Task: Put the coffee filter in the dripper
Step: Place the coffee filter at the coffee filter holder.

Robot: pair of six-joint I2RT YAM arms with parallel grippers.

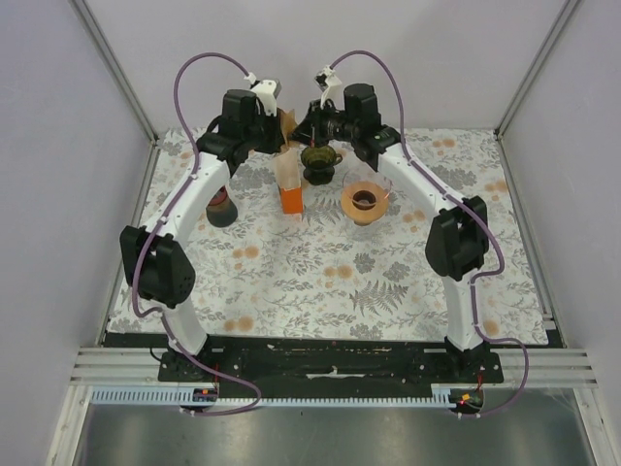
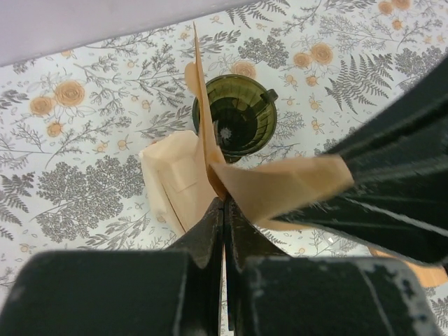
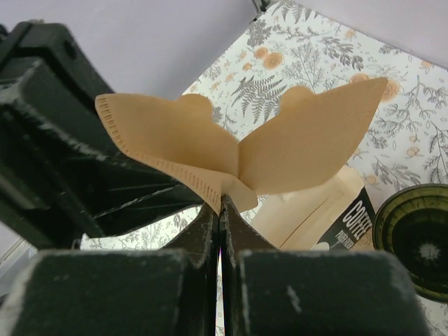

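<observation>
The brown paper coffee filter (image 2: 280, 187) is held between both grippers, above and a little left of the dark green dripper (image 1: 318, 161). My left gripper (image 2: 224, 203) is shut on one edge of the filter. My right gripper (image 3: 222, 203) is shut on another edge, and the filter (image 3: 308, 140) spreads open like wings above it. The dripper (image 2: 234, 115) stands upright and empty on the floral cloth, beyond the filter; it also shows at the right edge of the right wrist view (image 3: 416, 241). In the top view the filter (image 1: 288, 123) is mostly hidden between the two wrists.
An orange box of filters (image 1: 289, 186) stands just left of the dripper, its paper stack (image 2: 175, 175) below the held filter. A clear glass vessel with an orange-brown collar sits right of the dripper. A dark mug (image 1: 221, 207) sits at the left under the left arm.
</observation>
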